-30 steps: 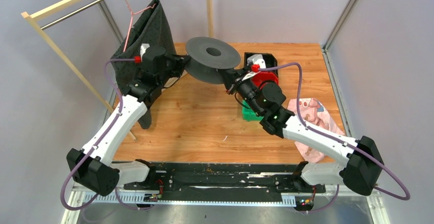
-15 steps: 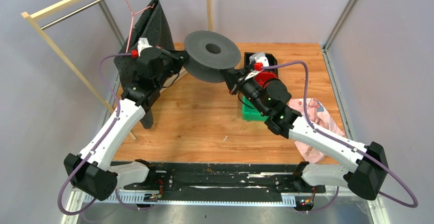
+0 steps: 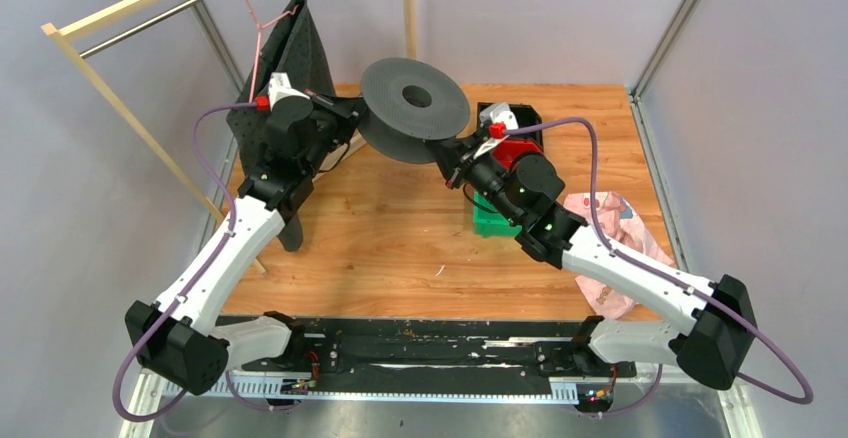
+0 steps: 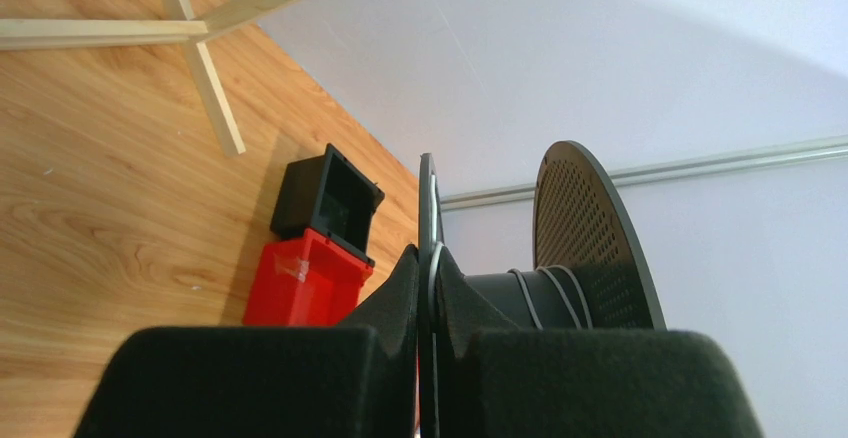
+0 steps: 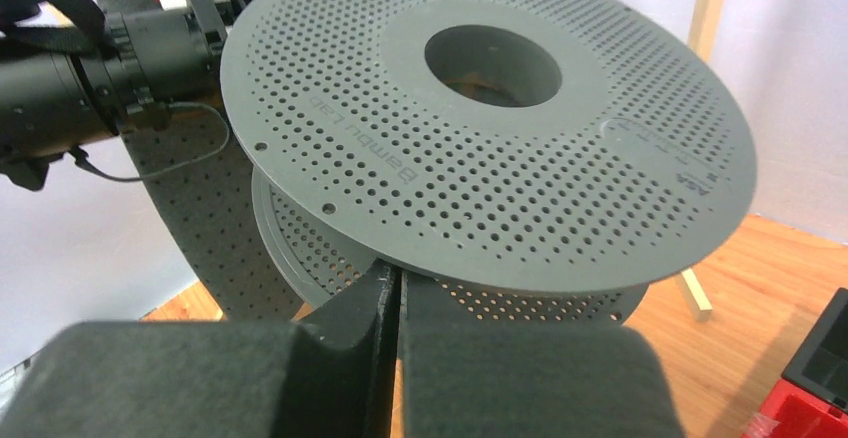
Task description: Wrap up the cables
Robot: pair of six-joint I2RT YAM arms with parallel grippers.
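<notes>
A dark grey perforated spool hangs above the back of the table between my two grippers. My left gripper is shut on the rim of one flange, and the left wrist view shows the thin disc edge clamped between its pads. A few turns of thin pale cable lie round the spool's core. My right gripper is shut, its tips tucked under the upper flange. Whether a cable is pinched there is too fine to see.
A red bin and a black bin stand behind the right gripper, with a green bin under the right arm. A pink cloth lies at the right. A dark cloth on a hanger and a wooden rack stand at the left.
The spool has risen slightly and tilted, so its centre hole faces the top camera more. Both arms shifted a little with it. Both grippers have stayed shut.
</notes>
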